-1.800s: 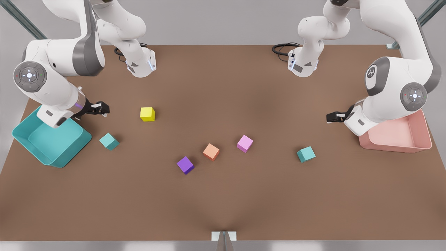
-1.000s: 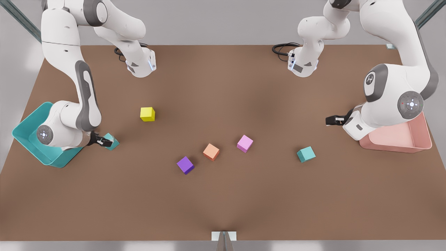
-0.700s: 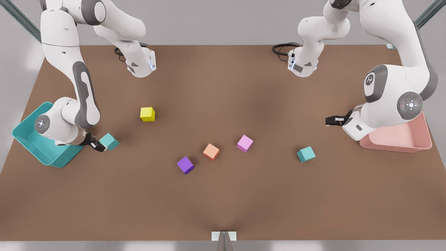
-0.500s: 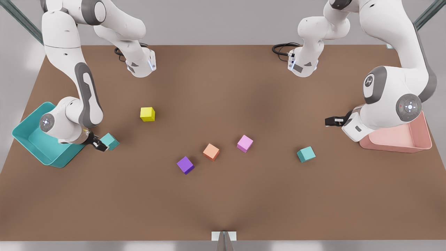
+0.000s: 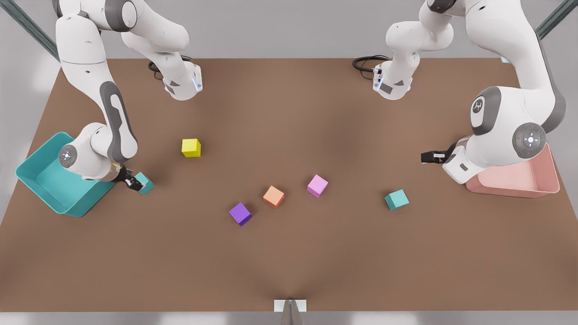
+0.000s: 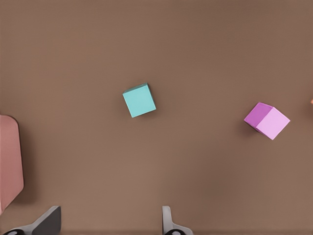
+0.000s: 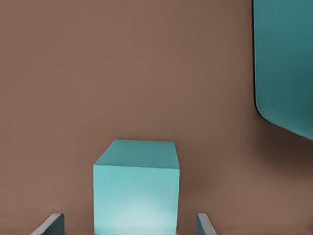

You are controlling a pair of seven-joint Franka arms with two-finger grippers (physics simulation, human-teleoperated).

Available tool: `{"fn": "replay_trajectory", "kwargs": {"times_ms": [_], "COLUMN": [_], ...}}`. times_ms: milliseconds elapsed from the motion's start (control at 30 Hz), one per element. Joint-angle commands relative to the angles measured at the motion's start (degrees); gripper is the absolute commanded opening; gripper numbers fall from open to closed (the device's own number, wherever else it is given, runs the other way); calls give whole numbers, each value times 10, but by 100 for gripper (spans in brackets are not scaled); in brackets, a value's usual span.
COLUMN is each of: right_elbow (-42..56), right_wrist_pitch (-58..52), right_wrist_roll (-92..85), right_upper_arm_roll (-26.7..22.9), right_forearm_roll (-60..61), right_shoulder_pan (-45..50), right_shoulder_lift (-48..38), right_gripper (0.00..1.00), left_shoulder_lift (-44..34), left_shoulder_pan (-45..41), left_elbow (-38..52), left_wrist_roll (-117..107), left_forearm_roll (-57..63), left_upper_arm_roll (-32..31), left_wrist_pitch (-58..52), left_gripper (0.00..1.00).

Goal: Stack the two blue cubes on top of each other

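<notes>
Blue cubes, two of them, lie well apart on a bare brown table (image 5: 289,113) that fills most of the front view. A plain grey wall runs behind it, with metal struts in the upper corners. We see dark cable coiled by the arm bases at the top of the frame.

One blue cube (image 5: 145,183) sits at the front view's left, just beside a teal bin (image 5: 67,208). The second blue cube (image 5: 397,199) sits at lower right of centre, in the open.

The teal bin stands at the table's left edge. The arm covers part of it, and the part we can see is bare floor and walls. A pink bin (image 5: 515,187) stands at the right edge, partly behind the other arm, so we cannot tell what it holds.

The right gripper (image 5: 133,183) is down at the first blue cube. In the right wrist view that cube (image 7: 136,191) sits between its jaws, which stand wide with a gap on each side.

The left gripper (image 5: 426,156) waits beside the pink bin, off the table, jaws wide and holding nothing. Its wrist view looks down on the second blue cube (image 6: 139,100) and a pink cube (image 6: 267,121).

Between the blue cubes we see a yellow cube (image 5: 191,147), a purple cube (image 5: 240,213), an orange cube (image 5: 273,196) and the pink cube (image 5: 317,185), all apart from one another.
</notes>
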Motion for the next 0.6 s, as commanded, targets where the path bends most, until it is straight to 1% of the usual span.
{"fn": "replay_trajectory", "kwargs": {"times_ms": [0,333,567], "right_elbow": [-2,1,3], "right_wrist_pitch": [3,13,48], "right_wrist_roll": [11,11,7], "right_upper_arm_roll": [0,0,0], "right_forearm_roll": [1,11,16], "right_shoulder_pan": [0,-3,-3], "right_shoulder_lift": [2,37,67], "right_gripper": [100,100,100], "left_shoulder_lift": [-1,-1,-1], "left_shoulder_pan": [0,0,1], "left_elbow": [0,1,0], "left_wrist_roll": [-1,-1,-1], "left_forearm_roll": [0,0,0], "left_upper_arm_roll": [0,0,0], "left_wrist_pitch": [-1,-1,-1], "left_gripper": [100,100,100]}}
